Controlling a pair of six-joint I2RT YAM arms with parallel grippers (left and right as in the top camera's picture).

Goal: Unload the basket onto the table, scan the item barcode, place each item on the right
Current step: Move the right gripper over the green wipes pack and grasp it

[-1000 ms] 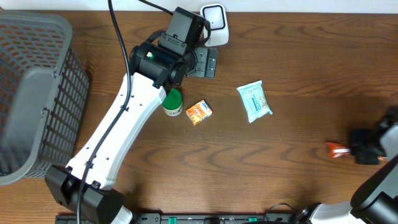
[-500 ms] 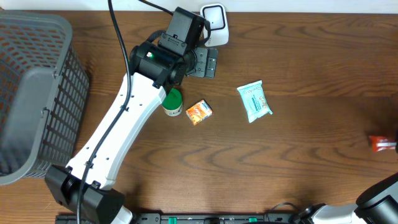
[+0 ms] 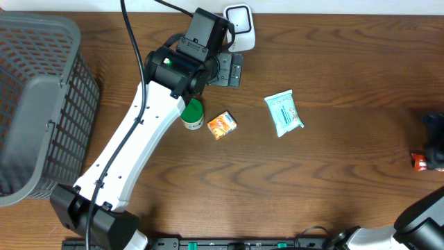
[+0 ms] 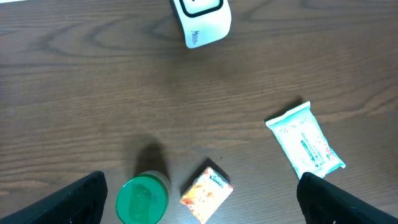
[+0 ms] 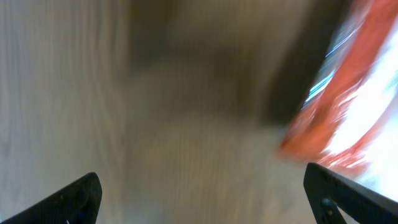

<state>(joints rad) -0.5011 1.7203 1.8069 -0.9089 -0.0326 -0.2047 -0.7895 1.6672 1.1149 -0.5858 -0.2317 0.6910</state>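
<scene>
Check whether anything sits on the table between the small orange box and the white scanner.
Nothing visible does. In the left wrist view, bare wood runs from the orange box up to the white scanner. The green-lidded jar stands beside the box, and the wipes pack lies on its other side, both off that line.

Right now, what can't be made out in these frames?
- Red packet: the right wrist view is motion-blurred, so no print is readable. Overhead, it sits at the frame edge, partly behind the right gripper.
- Green-lidded jar: overhead, the left arm hides part of it. The left wrist view shows only the lid and a strip of the side.
- Orange box and wipes pack: barcodes are too small to find in either view.
</scene>
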